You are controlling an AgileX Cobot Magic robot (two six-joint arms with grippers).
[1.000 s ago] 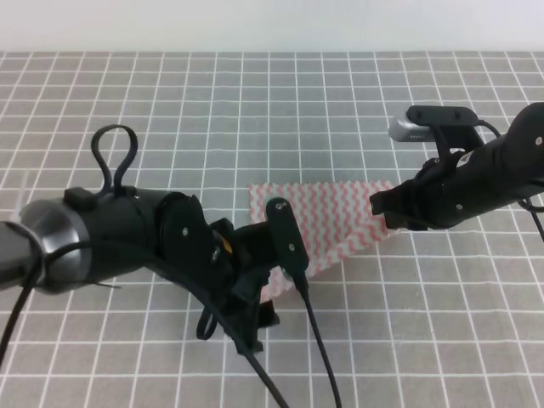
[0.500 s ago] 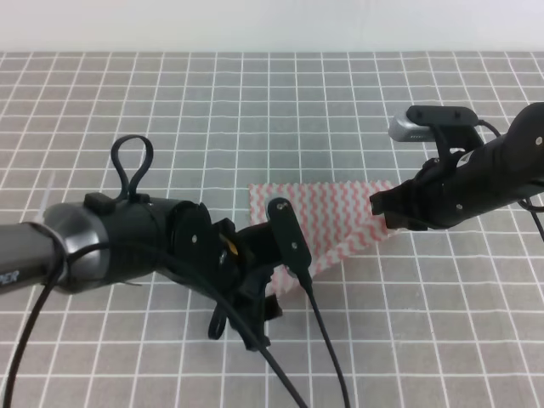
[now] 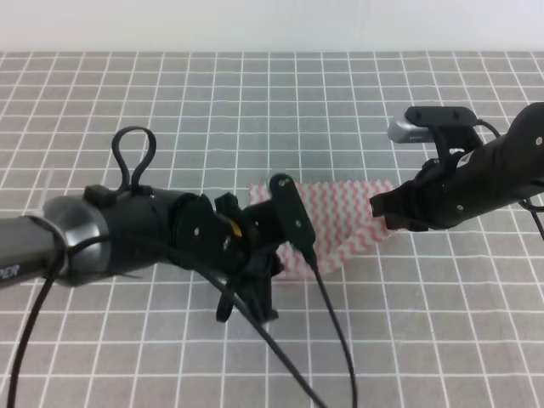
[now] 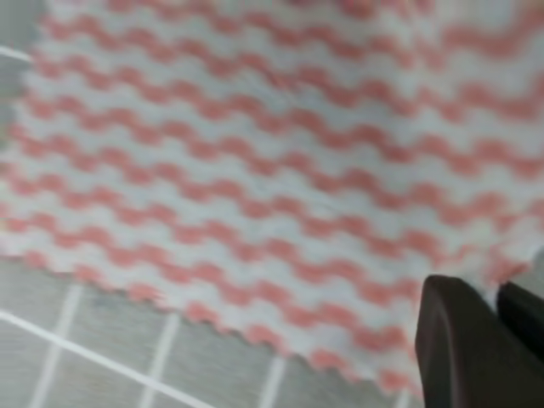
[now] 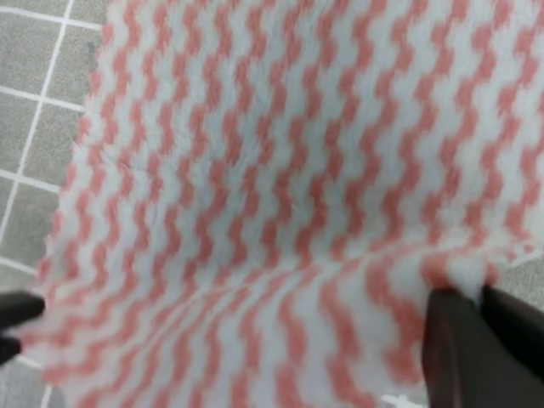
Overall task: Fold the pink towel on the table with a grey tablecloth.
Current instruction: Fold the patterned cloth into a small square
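The pink towel [image 3: 340,218], zigzag striped, lies partly lifted on the table with a grey tablecloth [image 3: 255,102]. My left gripper [image 3: 276,255] is at the towel's near left corner. In the left wrist view its dark fingertips [image 4: 455,340] stand close together on the scalloped edge of the towel [image 4: 255,170], so the left gripper [image 4: 493,319] is shut on it. At the towel's right corner, my right gripper [image 3: 382,212] is shut as well. The right wrist view shows that gripper [image 5: 480,327] pinching the towel [image 5: 280,170], which sags in a fold.
The left arm's bulky body [image 3: 127,238] and its cables [image 3: 331,340] cover the near left of the tablecloth. A cable loop [image 3: 132,157] sticks up from it. The right arm [image 3: 493,174] comes in from the right edge. A white wall runs along the far edge.
My left arm has moved up and to the right, carrying the towel's near corner towards the far side. The right arm has stayed where it was, holding its corner.
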